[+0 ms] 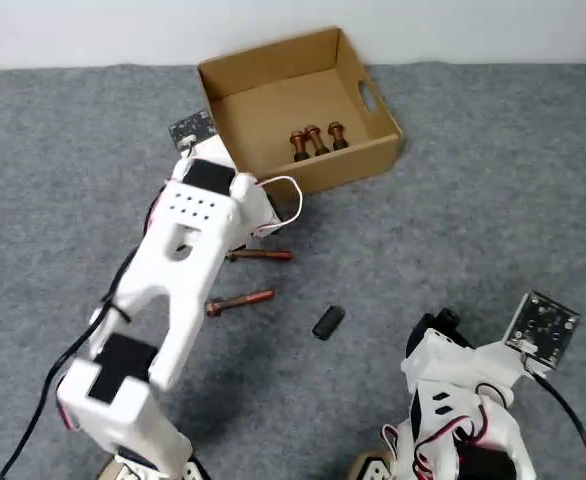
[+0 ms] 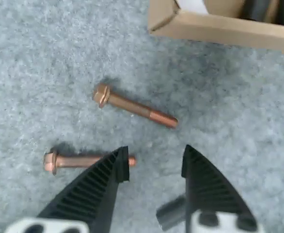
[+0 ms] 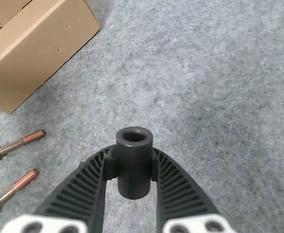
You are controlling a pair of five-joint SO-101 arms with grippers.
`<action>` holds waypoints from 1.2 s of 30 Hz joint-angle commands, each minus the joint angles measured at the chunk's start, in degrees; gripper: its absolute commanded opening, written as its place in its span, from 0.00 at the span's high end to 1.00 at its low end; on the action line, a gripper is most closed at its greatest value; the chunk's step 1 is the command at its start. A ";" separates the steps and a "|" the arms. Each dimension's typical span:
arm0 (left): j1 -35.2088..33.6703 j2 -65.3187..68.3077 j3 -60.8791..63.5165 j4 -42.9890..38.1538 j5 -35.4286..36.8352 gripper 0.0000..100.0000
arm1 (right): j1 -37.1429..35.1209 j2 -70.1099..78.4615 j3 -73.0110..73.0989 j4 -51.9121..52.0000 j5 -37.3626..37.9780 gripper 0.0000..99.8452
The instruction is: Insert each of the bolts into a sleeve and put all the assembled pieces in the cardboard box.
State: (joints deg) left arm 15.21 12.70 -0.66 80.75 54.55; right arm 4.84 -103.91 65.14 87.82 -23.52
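A grey, felt-like cover lies over the whole table [image 1: 533, 180], and a strip of white wall [image 1: 93, 30] runs along its far edge. On my left, the left arm [image 1: 173, 290] slants up from the near corner toward the box. Its left fingers [image 2: 103, 179] stand apart with nothing between them, low over the cover. In the wrist view one tip overlaps the threaded end of the nearer bolt [image 1: 238, 301]. The farther bolt [image 1: 258, 256] lies loose just beyond, and both are apart from the box. The cardboard box [image 1: 348, 168] sits at the far middle, with three assembled pieces [image 1: 317, 140] side by side by its near wall. A loose sleeve [image 1: 328, 322] lies on its side to the right of the bolts. At the near right, the right fingers [image 3: 91, 189] are clamped on a second sleeve [image 3: 134, 160], its open bore facing the wrist camera. A small board [image 1: 541, 330] on that wrist carries markings too small for me to read.
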 commanded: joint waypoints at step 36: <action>-4.04 25.49 -28.97 7.30 1.93 0.81 | 0.22 -0.04 -0.09 -1.45 0.53 0.99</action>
State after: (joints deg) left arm 9.58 38.81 -24.40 84.88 56.04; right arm 4.84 -103.91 65.32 87.82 -23.52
